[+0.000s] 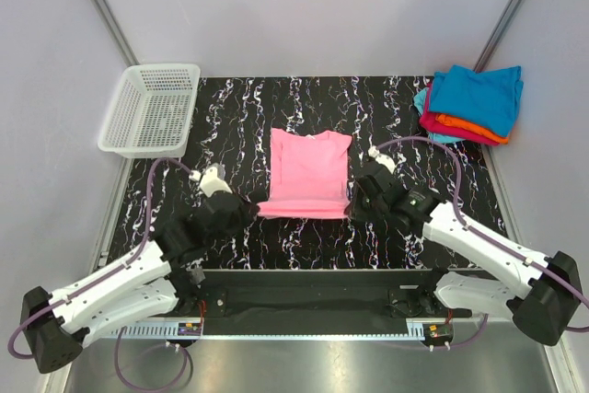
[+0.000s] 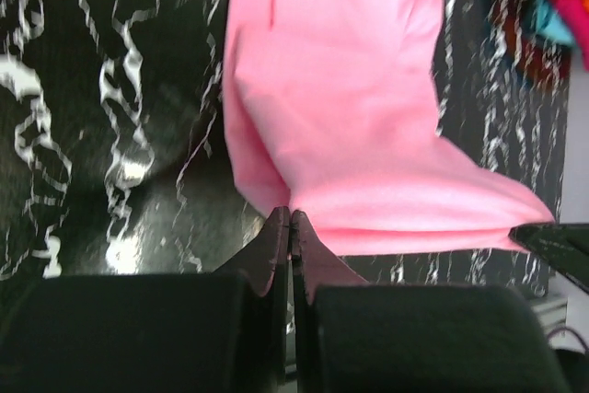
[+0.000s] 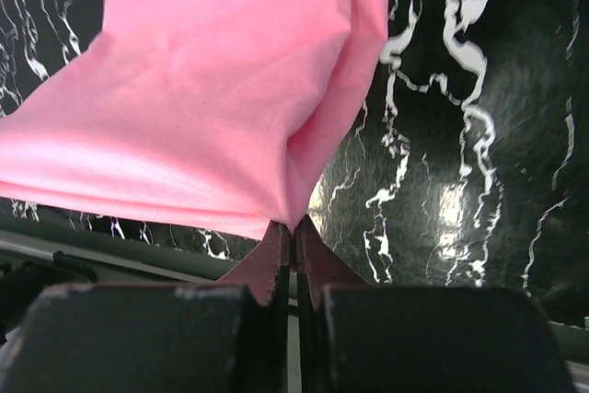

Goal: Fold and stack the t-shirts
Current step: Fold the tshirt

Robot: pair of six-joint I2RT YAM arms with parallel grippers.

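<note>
as left gripper (image 2: 291,220) and right gripper (image 3: 294,227) clamp pink t-shirt (image 1: 309,172), near edge lifted

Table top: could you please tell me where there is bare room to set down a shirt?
Bare tabletop lies between the basket and the pink shirt, and between it and the folded stack. The near edge is crowded: left gripper and right gripper pinch the shirt's corners.

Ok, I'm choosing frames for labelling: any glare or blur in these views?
Top view: evenly lit and sharp, pink shirt clear. Left wrist: glare patches on the glossy table, close fingers slightly soft. Right wrist: similar glare right of the shirt.
</note>
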